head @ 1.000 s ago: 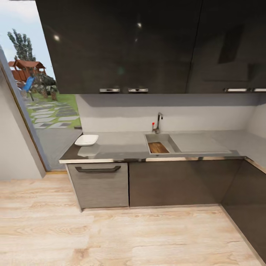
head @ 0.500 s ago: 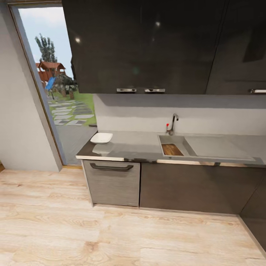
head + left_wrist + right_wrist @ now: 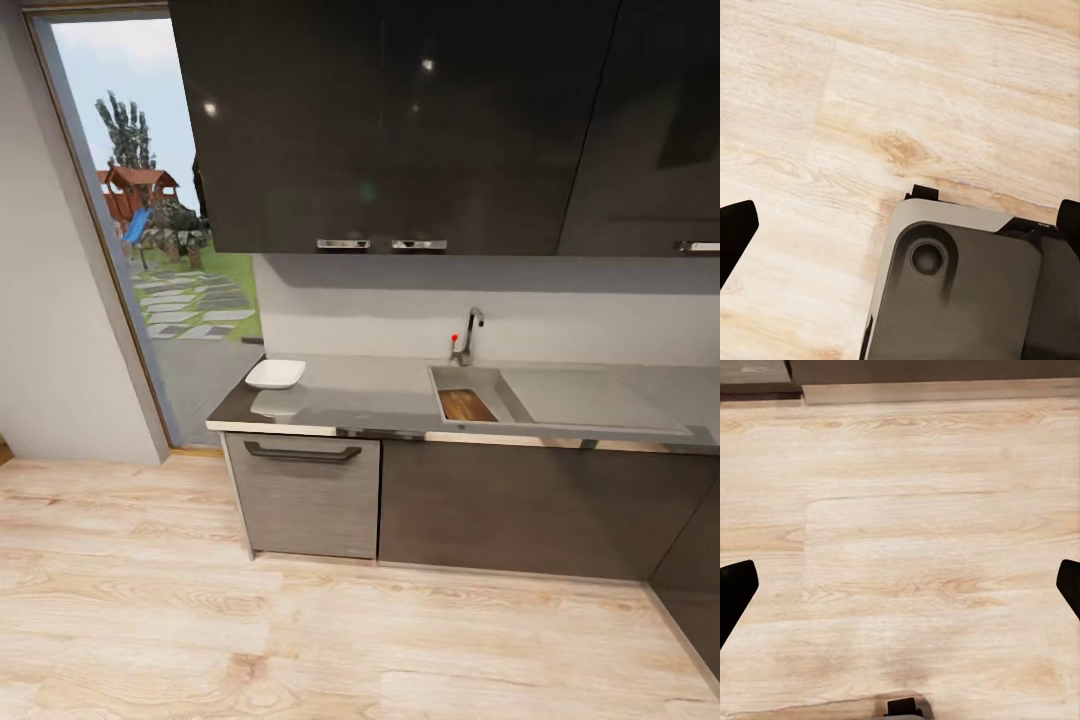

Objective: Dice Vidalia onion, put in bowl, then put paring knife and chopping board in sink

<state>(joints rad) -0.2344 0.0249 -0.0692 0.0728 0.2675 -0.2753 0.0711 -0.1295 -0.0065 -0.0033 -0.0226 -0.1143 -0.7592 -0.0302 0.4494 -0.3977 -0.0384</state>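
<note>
Head view takes in the kitchen from across the light wood floor [image 3: 330, 640]. The grey countertop [image 3: 370, 395] runs over dark cabinet fronts, with glossy dark wall cabinets [image 3: 400, 120] above it. The sink [image 3: 510, 392] sits toward the right part of the worktop, its chrome tap [image 3: 466, 335] at the back edge. Inside the basin lies the chopping board [image 3: 466, 405], its brown grain plain to see. The white bowl [image 3: 275, 374] rests on the countertop near its left end, well apart from the sink. I cannot make out the Vidalia onion or the paring knife from here; the basin is too small and partly hidden by its own wall. An open doorway [image 3: 150, 220] at the left looks out on a garden.

Compared with half a second ago, nothing differs: the framing, the bowl, the board and the sink all sit at the same spots. Against a full second ago, the whole picture has slid, so the camera turned then; the things themselves kept their places.

Left wrist view looks down on the floor and a dark part of the robot's own body [image 3: 960, 292]; the left gripper [image 3: 900, 225] has its dark fingertips [image 3: 733, 225] at opposite edges, jaws spread wide and empty. Right wrist view looks on bare floorboards, and the right gripper [image 3: 900, 585] likewise shows fingertips [image 3: 735, 585] far apart, holding nothing.
</note>
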